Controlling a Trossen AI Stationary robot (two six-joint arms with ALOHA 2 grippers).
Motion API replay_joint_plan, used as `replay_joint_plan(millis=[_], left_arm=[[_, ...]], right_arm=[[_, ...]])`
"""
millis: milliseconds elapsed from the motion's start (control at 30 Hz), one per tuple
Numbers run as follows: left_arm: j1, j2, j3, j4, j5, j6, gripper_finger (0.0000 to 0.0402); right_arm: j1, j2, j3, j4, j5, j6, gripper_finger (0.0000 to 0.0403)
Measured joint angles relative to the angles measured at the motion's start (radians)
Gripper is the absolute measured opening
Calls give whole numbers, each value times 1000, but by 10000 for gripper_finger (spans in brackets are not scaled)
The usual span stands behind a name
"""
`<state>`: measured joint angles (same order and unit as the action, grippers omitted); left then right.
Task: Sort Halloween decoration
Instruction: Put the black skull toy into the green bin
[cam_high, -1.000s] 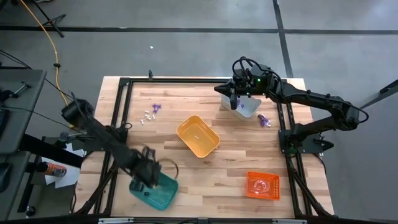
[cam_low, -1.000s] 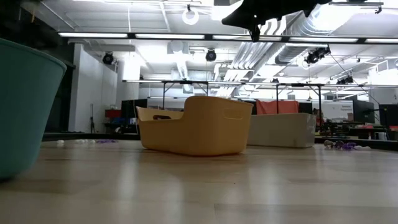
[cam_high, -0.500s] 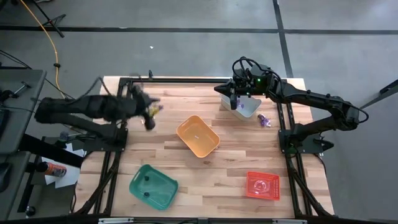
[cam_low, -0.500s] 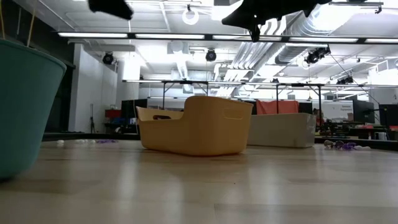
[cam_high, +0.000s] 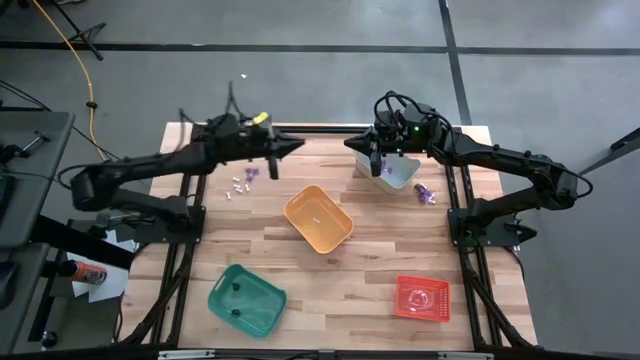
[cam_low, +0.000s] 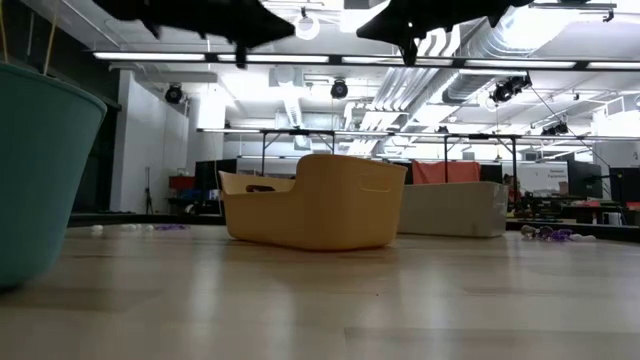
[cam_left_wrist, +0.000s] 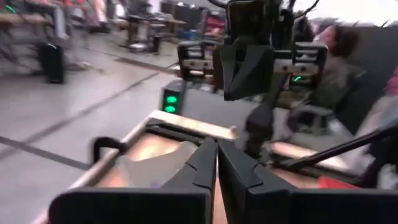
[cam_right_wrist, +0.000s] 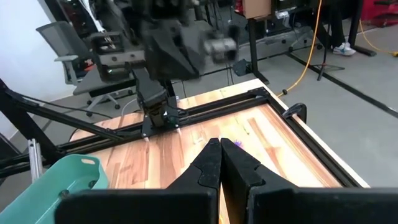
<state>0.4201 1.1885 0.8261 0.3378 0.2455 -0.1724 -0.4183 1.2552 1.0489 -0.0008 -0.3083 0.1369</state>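
Observation:
Purple trinkets and whitish ones lie on the table's far left part. Another purple trinket lies right of the grey bin. Small dark pieces sit in the green bin. My left gripper hovers high over the far edge, beyond the purple trinkets, pointing level toward the right, shut with nothing seen between its fingers. My right gripper hangs high by the grey bin's far left corner, pointing left, shut.
A yellow bin stands mid-table and a red-orange bin near the front right. A black frame runs along the table's edges. The two grippers face each other tip to tip over the far edge, a short gap apart.
My left arm has swung up from over the green bin at the near left, across the left side, to the table's far edge, and has turned to point toward the right. My right arm has kept still.

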Motion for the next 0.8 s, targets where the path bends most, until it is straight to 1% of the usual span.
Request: replay_joint_plan(millis=[100, 167, 233, 400, 600, 800], left_arm=[[1, 74, 1, 135, 69, -85, 5], [-13, 100, 1, 203, 81, -119, 1], [-25, 106, 1, 235, 81, -130, 2], [-31, 85, 1, 227, 78, -129, 1], [-31, 63, 1, 226, 76, -43, 1], [-31, 58, 1, 229, 75, -43, 1]], right_arm=[[0, 0, 0, 6, -1, -6, 0], [0, 0, 0, 13, -2, -7, 0], [0, 0, 0, 17, -2, -7, 0], [0, 0, 0, 20, -2, -7, 0], [0, 0, 0, 22, -2, -1, 0], [0, 0, 0, 23, -2, 20, 0]])
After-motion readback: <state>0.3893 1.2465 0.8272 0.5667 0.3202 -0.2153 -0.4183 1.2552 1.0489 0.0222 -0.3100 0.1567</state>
